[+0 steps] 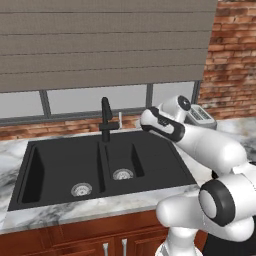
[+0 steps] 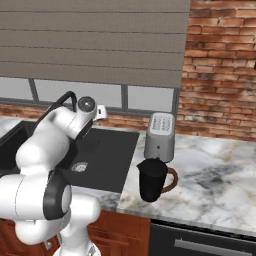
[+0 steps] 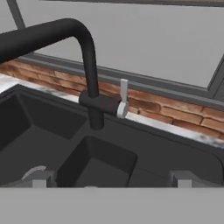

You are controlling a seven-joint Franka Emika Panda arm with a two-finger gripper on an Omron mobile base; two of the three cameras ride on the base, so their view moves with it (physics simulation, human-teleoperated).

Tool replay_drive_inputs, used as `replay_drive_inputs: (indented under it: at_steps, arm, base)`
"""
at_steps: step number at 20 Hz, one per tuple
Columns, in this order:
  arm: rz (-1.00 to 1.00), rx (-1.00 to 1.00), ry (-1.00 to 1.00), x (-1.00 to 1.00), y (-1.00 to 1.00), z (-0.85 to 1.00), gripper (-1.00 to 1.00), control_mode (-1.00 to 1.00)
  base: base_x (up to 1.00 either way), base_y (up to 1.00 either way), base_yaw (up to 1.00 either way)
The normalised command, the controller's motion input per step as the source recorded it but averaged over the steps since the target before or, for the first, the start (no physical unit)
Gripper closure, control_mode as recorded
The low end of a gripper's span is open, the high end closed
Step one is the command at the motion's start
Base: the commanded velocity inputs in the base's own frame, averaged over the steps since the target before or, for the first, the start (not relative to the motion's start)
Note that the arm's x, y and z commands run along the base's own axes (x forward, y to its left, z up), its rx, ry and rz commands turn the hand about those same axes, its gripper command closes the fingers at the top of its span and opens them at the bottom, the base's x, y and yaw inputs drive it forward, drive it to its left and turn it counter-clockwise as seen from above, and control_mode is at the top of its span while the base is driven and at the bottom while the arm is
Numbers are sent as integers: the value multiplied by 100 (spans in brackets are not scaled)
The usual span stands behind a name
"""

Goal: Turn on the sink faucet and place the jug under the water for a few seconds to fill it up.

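The fingers (image 3: 109, 181) are wide open and hold nothing, so they should go up to the small pale lever (image 3: 123, 99) on the sink faucet (image 3: 89, 65) mid-frame and push it gently, while the jug (image 2: 152, 180) waits on the bench (image 2: 210, 175) at lower right

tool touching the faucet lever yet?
Apart. The hand view shows the tool open, its fingertips low in the frame, with bare black sink between them and the pale lever on the sink faucet.
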Motion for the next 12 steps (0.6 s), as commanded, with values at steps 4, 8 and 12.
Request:
replay_drive_inputs:
  at_steps: [4,8,12]
  arm:
    - [3,0,-25,17,0,-9,-100,-100]
    - [3,1,-23,8,3,0,-100,-100]
    - [6,1,-17,10,18,-3,-100,-100]
  base:
    - [0,0,0]
    - [0,0,0]
    - [0,0,0]
